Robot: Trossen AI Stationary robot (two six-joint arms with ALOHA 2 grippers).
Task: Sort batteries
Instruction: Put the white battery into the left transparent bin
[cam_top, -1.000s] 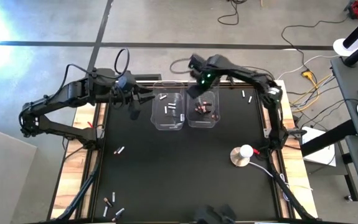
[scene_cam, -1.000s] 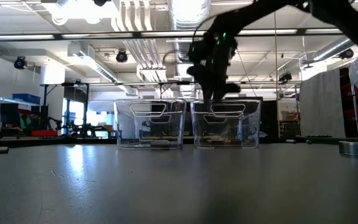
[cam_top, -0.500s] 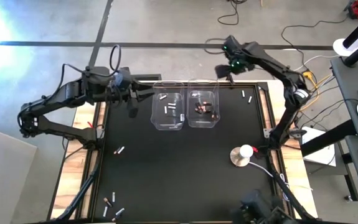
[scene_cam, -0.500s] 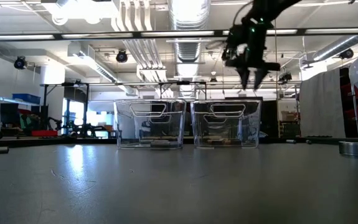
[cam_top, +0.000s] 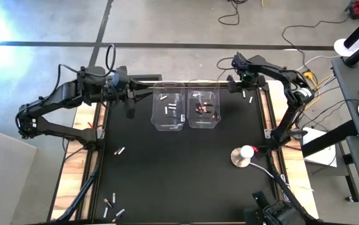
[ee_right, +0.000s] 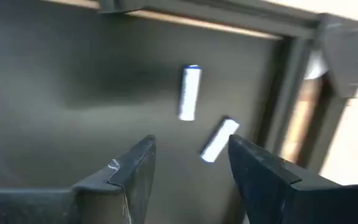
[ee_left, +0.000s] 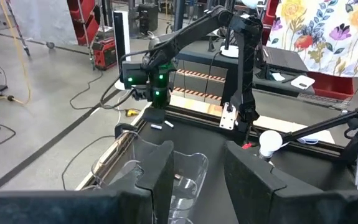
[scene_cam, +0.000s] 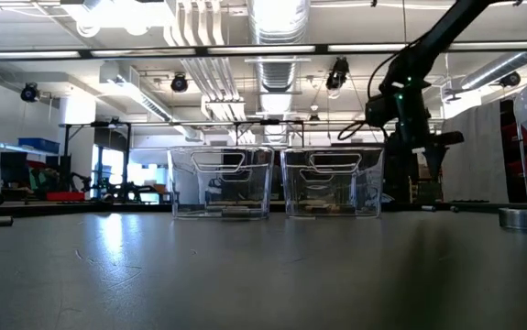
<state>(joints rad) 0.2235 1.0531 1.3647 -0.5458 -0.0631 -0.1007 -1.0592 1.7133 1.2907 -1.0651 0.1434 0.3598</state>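
Poised above two silvery batteries [ee_right: 190, 92] at the mat's one o'clock corner: right gripper [ee_right: 191, 165], fingers apart, nothing between them. Waiting at ten o'clock beside the clear bins [cam_top: 168, 111]: left gripper [ee_left: 197, 171], fingers apart, empty. Scattered at seven o'clock: more batteries [cam_top: 120, 151]; others inside both bins.

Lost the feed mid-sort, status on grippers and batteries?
Right gripper open, empty, over two silvery batteries at far right corner. Left gripper open, empty, beside left bin. Nothing blocking.
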